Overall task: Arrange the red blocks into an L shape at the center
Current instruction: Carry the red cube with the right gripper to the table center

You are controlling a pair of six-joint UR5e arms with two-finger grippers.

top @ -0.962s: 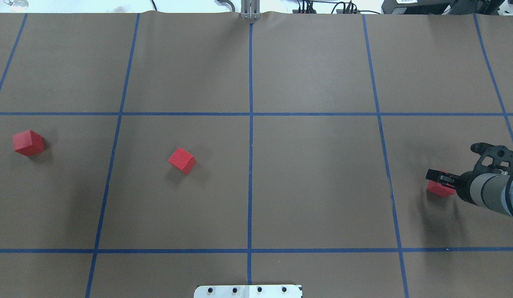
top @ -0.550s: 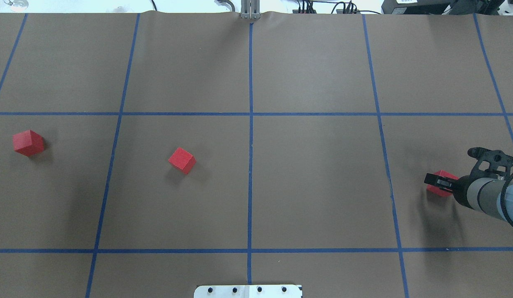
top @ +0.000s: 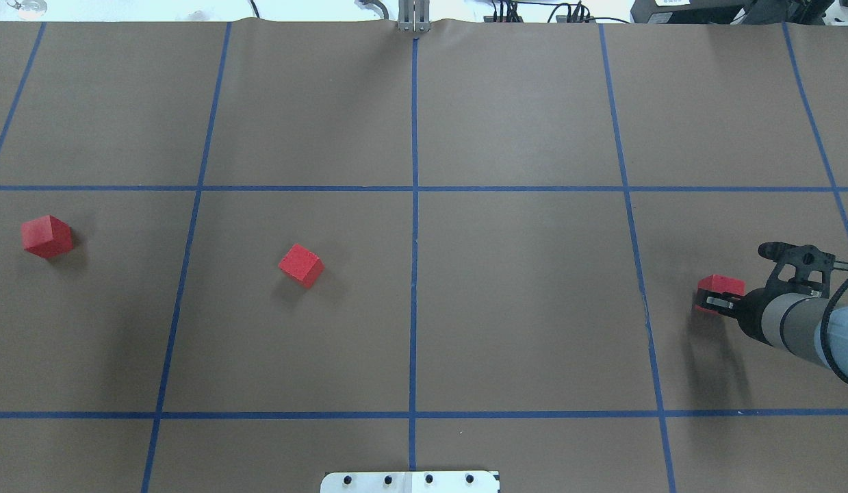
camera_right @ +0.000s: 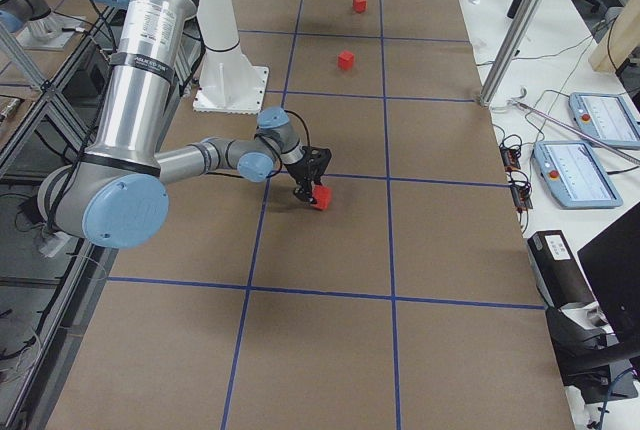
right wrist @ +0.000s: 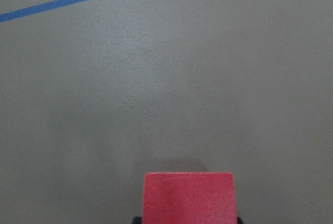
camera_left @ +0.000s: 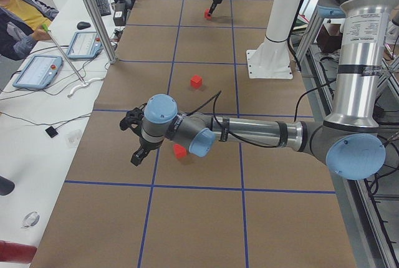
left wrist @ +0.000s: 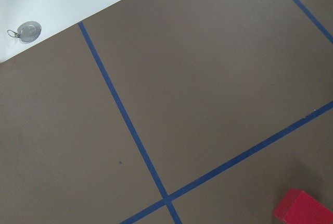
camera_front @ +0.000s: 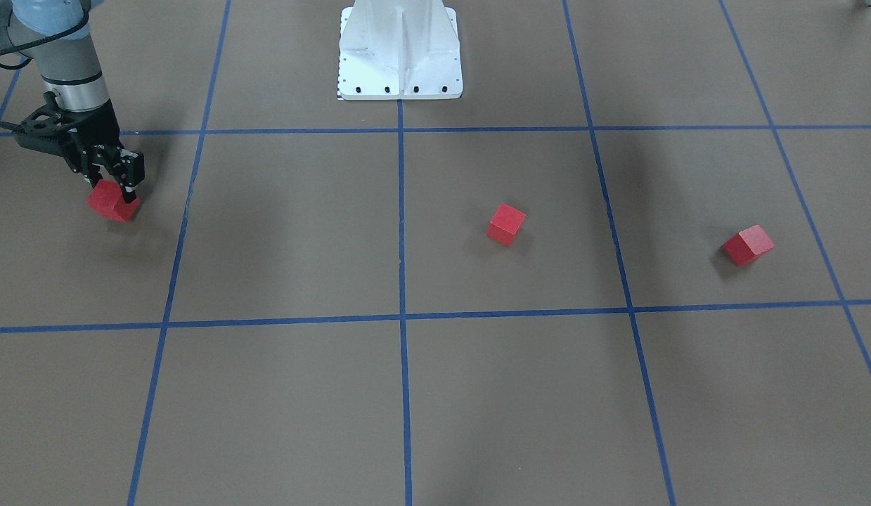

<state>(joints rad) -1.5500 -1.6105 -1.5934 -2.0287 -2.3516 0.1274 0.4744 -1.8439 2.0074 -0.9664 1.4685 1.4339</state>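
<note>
Three red blocks are in view. My right gripper [top: 712, 301] is shut on one red block [top: 721, 284] at the table's far right and holds it just above the surface; it also shows in the front view [camera_front: 113, 202] and the right wrist view [right wrist: 188, 197]. A second block [top: 301, 265] lies left of the centre tape line [top: 414, 274]. The third [top: 47, 236] lies at the far left and shows in the left wrist view [left wrist: 304, 211]. My left gripper [camera_left: 134, 157] hovers beside that third block; I cannot tell whether it is open or shut.
The robot's white base plate [top: 410, 481] sits at the near table edge. Blue tape lines grid the brown surface. An operator [camera_left: 19, 12] and tablets [camera_left: 37, 71] are at a side desk beyond the far edge, behind a metal post [camera_left: 93, 12].
The right gripper, with the red block in it, has shifted slightly left toward the centre. The other two blocks have not moved.
</note>
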